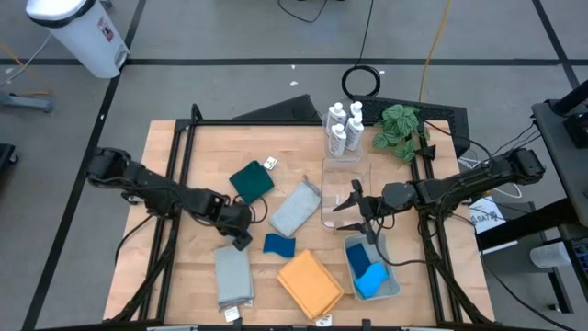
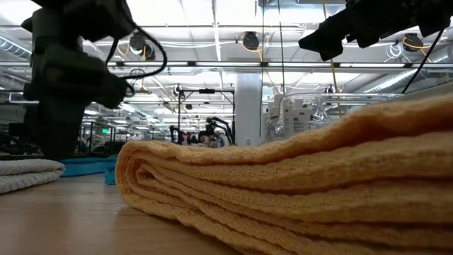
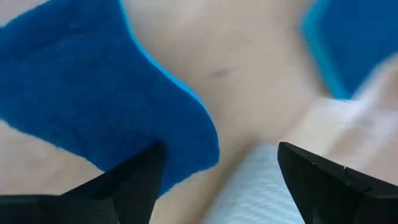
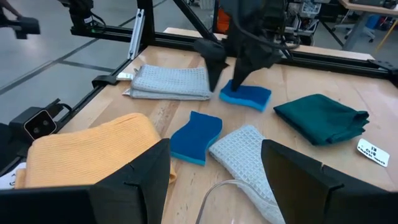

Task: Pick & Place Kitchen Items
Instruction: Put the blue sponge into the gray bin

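From above, the left gripper (image 1: 246, 233) hangs open beside a sponge (image 1: 279, 245) at the table's middle; the right gripper (image 1: 361, 213) spreads empty over the clear bin (image 1: 333, 170). At table level, an orange cloth (image 2: 297, 177) fills the foreground. The left wrist view shows open fingers (image 3: 134, 180) straddling a sponge corner (image 3: 93, 99). The right wrist view shows two sponges (image 4: 196, 137), grey cloths (image 4: 171, 82) and a teal cloth (image 4: 323, 117).

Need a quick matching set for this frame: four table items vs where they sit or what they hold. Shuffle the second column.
Column 1
1. white bottles
2. orange cloth
3. dark teal cloth
4. pale tray

Column 2
A. holds blue sponges
B. right beside the plant
C. between a folded grey cloth and the tray
D. next to a small white tag

Pairs: 1-B, 2-C, 3-D, 4-A
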Controlling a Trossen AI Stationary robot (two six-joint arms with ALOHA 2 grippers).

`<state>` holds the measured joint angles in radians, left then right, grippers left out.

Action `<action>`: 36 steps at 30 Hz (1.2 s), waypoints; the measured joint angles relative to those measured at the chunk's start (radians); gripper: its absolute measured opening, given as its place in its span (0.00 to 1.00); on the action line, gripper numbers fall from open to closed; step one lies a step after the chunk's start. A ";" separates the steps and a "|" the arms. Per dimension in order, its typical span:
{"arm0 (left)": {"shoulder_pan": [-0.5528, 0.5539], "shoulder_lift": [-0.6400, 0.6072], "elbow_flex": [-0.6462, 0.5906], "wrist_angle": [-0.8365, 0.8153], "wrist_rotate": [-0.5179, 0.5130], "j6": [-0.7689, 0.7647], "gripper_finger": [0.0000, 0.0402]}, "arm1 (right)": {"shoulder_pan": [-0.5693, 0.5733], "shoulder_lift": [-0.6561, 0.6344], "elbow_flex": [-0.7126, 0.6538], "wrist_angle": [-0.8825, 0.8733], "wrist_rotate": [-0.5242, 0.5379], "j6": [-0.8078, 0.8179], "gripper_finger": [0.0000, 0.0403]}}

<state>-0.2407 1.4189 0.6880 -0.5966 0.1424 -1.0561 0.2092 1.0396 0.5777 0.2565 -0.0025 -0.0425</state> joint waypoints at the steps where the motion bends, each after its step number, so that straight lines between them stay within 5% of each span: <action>1: 0.011 -0.003 0.000 -0.029 -0.002 0.000 0.80 | 0.000 0.000 0.000 0.000 0.000 -0.001 0.56; 14: 0.121 -0.005 0.098 -0.398 -0.075 -0.047 0.80 | 0.000 0.000 0.000 0.000 0.000 -0.004 0.56; 27: 0.123 -0.002 0.038 -0.391 -0.066 -0.131 0.80 | 0.000 0.000 0.000 -0.008 0.000 -0.004 0.56; 36: 0.125 -0.011 -0.081 -0.213 -0.043 -0.096 0.80 | 0.000 0.000 0.000 -0.009 0.000 -0.004 0.56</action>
<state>-0.1162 1.4080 0.6070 -0.8100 0.0998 -1.1526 0.2092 1.0395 0.5777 0.2477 -0.0025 -0.0463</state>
